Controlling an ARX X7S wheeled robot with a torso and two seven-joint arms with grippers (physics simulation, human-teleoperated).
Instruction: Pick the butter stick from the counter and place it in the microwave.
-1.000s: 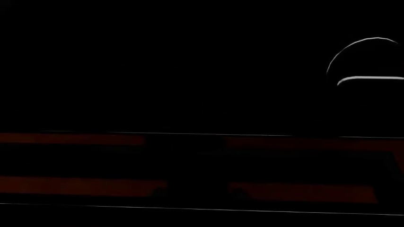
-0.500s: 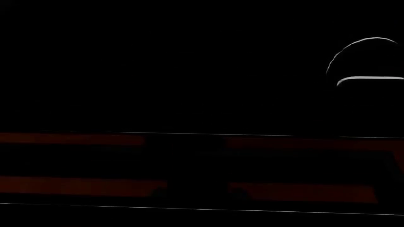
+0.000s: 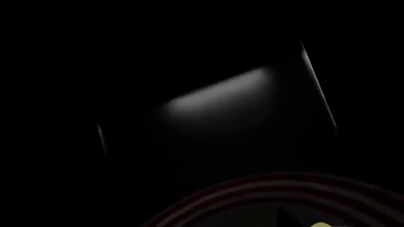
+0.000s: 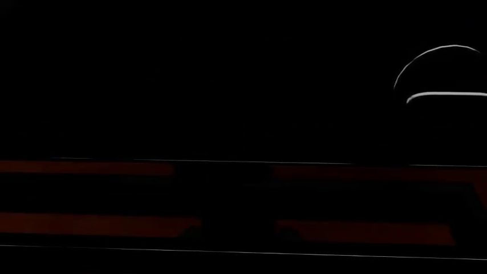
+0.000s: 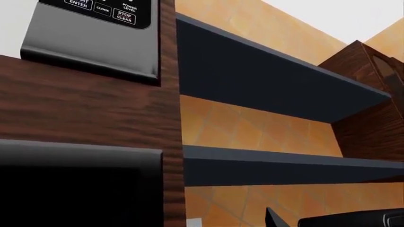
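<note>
The left wrist view is very dark, as if inside a black enclosure with faint pale glints on its walls [image 3: 221,97]. A dark plate with red rings [image 3: 252,187] lies at the near edge. A sliver of the pale yellow butter stick [image 3: 322,225] shows at the frame's edge by a dark pointed shape; the left jaws are too dark to make out. In the right wrist view the microwave's grey control panel [image 5: 94,33] sits in a brown wood cabinet. A black pointed tip [image 5: 273,216] shows at the edge; the right jaws cannot be read. The counter is out of view.
The head view is almost black, with dim red bands [image 4: 84,167], thin white lines and a white arc [image 4: 434,54] at the right. The right wrist view shows dark blue shelves [image 5: 271,80] on an orange tiled wall and a wood cabinet [image 5: 372,113].
</note>
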